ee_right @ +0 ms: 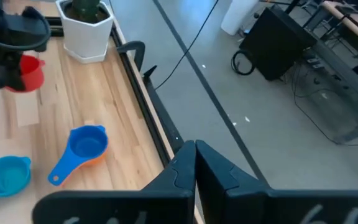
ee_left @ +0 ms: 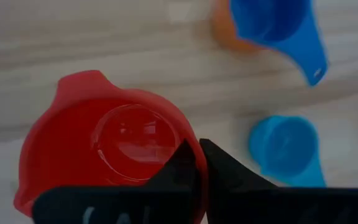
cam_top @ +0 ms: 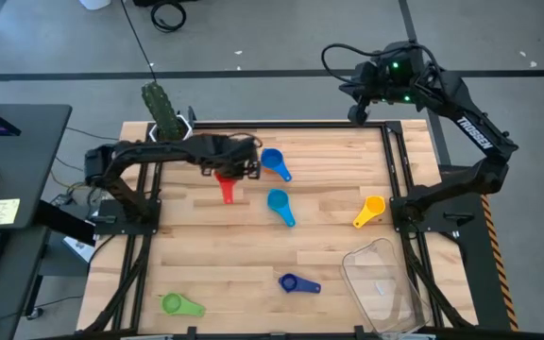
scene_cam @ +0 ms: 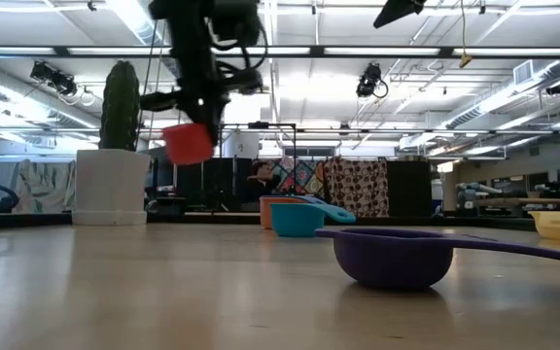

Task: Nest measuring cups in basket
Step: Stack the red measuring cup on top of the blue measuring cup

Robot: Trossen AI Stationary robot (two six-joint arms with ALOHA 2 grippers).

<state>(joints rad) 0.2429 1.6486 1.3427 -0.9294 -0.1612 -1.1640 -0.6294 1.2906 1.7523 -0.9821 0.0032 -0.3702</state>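
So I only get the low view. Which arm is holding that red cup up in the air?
Observer: The left gripper. Its fingers pinch the rim of the red plastic measuring cup.
Operator: Where's the basket? I can't find it.
Observer: The clear rectangular plastic basket sits at the table's corner, bottom right in the high view, no cup inside.
Operator: And the other arm?
Observer: The right gripper hangs past the table's edge, over the floor, fingers shut on nothing.

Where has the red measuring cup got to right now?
The red cup hangs above the table, pinched by the left gripper, toward the table's far left, between the white cactus pot and the blue cup.
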